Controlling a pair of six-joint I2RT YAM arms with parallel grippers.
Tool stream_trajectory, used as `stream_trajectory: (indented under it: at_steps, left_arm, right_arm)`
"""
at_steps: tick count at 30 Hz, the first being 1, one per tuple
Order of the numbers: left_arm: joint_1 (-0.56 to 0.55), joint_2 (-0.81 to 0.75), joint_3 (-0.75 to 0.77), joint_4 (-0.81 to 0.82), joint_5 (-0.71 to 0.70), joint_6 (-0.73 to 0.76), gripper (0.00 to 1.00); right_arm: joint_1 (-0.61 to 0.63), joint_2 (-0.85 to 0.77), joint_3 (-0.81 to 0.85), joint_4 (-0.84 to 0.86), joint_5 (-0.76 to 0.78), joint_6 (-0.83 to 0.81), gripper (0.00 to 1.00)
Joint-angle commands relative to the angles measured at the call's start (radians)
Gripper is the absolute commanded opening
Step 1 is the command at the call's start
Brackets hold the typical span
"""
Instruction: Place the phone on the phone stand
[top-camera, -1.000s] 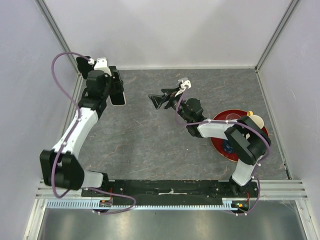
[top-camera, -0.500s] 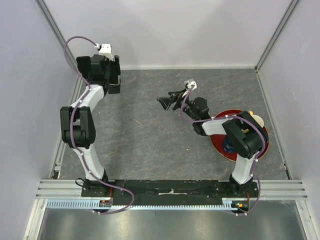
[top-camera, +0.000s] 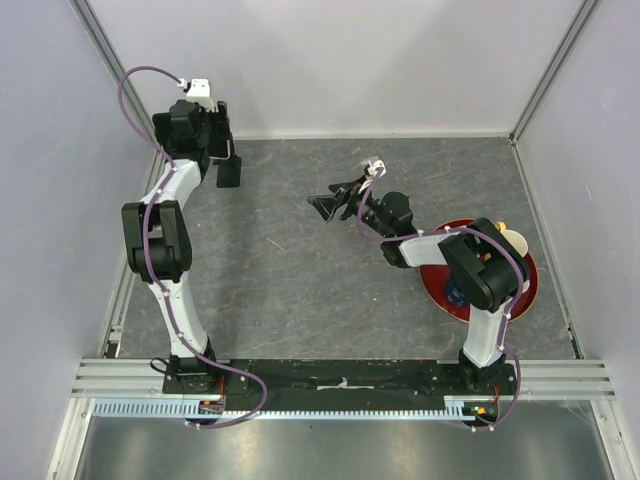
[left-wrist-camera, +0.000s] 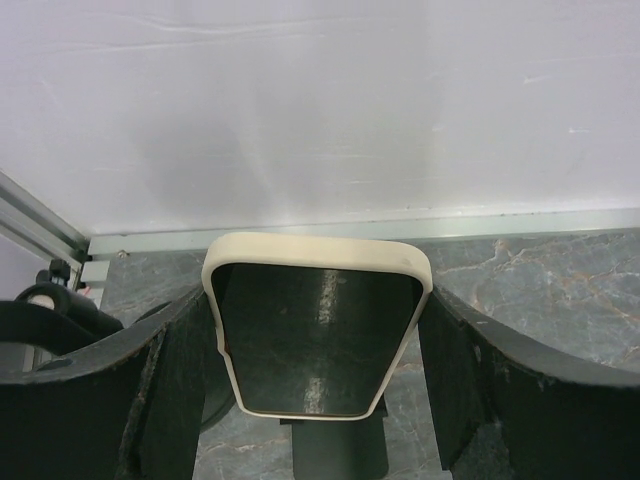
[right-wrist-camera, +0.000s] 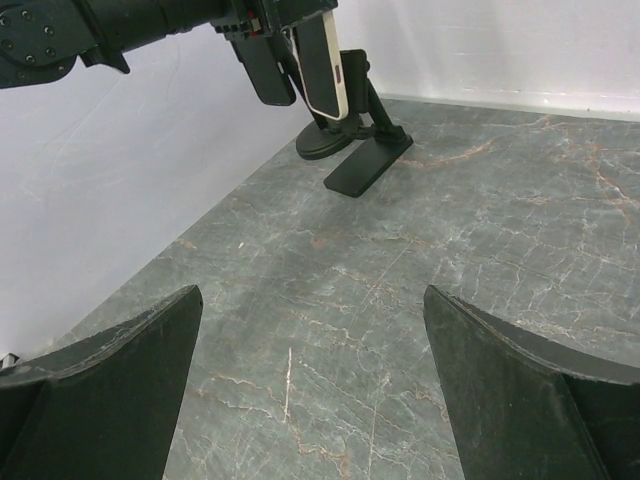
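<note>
The phone (left-wrist-camera: 318, 335) has a dark screen and a cream case. It stands upright between the fingers of my left gripper (left-wrist-camera: 318, 345), which is shut on it. In the right wrist view the phone (right-wrist-camera: 322, 62) hangs just above the black phone stand (right-wrist-camera: 352, 135), close in front of its arm; I cannot tell if they touch. The stand (top-camera: 229, 178) is at the table's far left corner, under my left gripper (top-camera: 213, 140). My right gripper (top-camera: 325, 203) is open and empty over the middle of the table, facing the stand (right-wrist-camera: 312, 330).
A red plate (top-camera: 524, 290) with a cream object (top-camera: 512, 240) and a blue object (top-camera: 455, 293) lies at the right, under the right arm. The back wall and left wall stand close around the stand. A metal frame post (left-wrist-camera: 40, 225) runs down the corner.
My left arm has swung back and left into the far corner, carrying the phone to the stand. My right gripper has shifted only slightly.
</note>
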Motion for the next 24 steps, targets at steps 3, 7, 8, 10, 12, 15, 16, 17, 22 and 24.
stream_trajectory:
  at_steps: [3, 7, 8, 10, 12, 15, 16, 17, 22, 24]
  left_arm:
    - [0.000, 0.023, 0.123, 0.048, 0.024, -0.062, 0.02]
    - [-0.002, 0.043, 0.132, 0.037, 0.029, -0.068, 0.02]
    - [-0.003, 0.045, 0.132, 0.034, 0.018, -0.068, 0.02]
    - [-0.005, 0.043, 0.131, 0.019, 0.012, -0.068, 0.02]
    - [-0.010, 0.040, 0.116, 0.019, 0.003, -0.094, 0.02]
    - [-0.016, 0.030, 0.083, 0.042, -0.011, -0.110, 0.02]
    - [-0.013, 0.030, 0.082, 0.049, -0.014, -0.111, 0.02]
    - [-0.016, 0.036, 0.083, 0.049, -0.019, -0.114, 0.02]
    - [-0.020, 0.048, 0.086, 0.045, -0.040, -0.110, 0.02]
    - [-0.019, 0.049, 0.085, 0.045, -0.042, -0.107, 0.02]
  right_arm:
    - [0.000, 0.007, 0.031, 0.049, -0.032, 0.010, 0.98]
    - [0.000, 0.010, 0.033, 0.052, -0.032, 0.012, 0.98]
    - [0.000, 0.010, 0.033, 0.054, -0.032, 0.012, 0.98]
    - [0.000, 0.013, 0.034, 0.055, -0.032, 0.015, 0.98]
    - [-0.001, 0.015, 0.034, 0.058, -0.034, 0.018, 0.98]
    - [-0.001, 0.016, 0.033, 0.065, -0.037, 0.023, 0.98]
    - [0.000, 0.018, 0.031, 0.068, -0.037, 0.023, 0.98]
    - [-0.001, 0.019, 0.031, 0.068, -0.038, 0.026, 0.98]
    - [-0.001, 0.021, 0.033, 0.072, -0.038, 0.026, 0.98]
    - [0.000, 0.022, 0.033, 0.072, -0.040, 0.029, 0.98]
